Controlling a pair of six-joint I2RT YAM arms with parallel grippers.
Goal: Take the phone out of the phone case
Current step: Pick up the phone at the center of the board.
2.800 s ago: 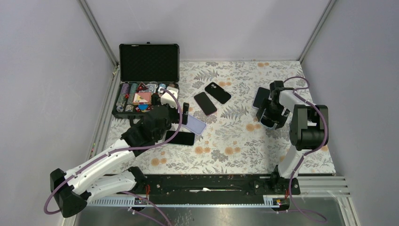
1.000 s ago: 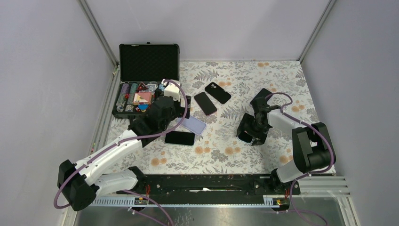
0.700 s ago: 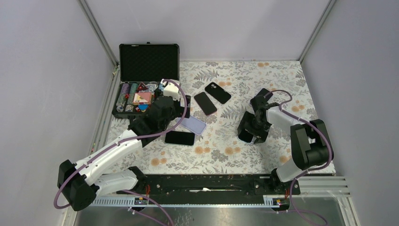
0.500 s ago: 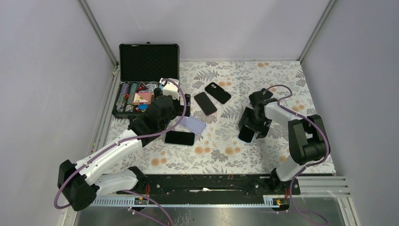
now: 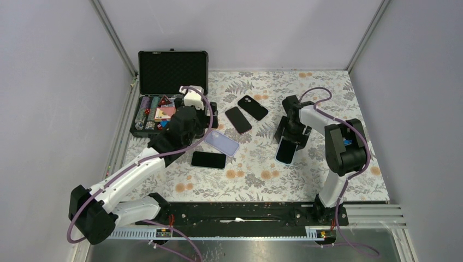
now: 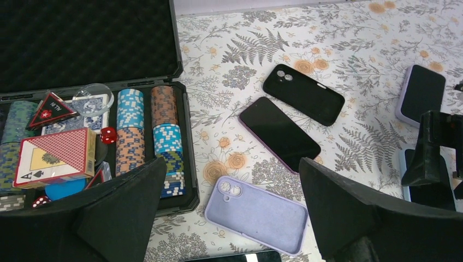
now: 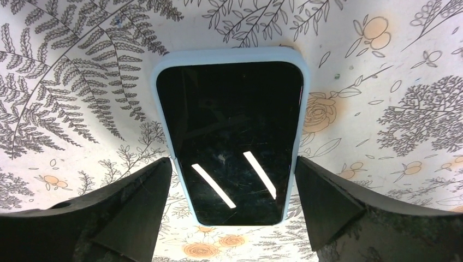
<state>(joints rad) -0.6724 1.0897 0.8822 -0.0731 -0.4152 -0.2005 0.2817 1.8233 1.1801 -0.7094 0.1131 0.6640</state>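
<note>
Under right gripper (image 7: 233, 164), jaws spread astride phone (image 7: 232, 131), lying flat. I judge glass slick, stiff; case (image 7: 229, 54) rim pliable, so pry at corner. Also left gripper (image 6: 232, 174) spread, empty.

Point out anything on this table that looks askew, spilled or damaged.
Nothing looks spilled or broken. The only untidy spot is the open chip case: a card box, a red die and a triangular piece lie loose over the chip rows. The cased phone lies flat, with no crack showing.
</note>
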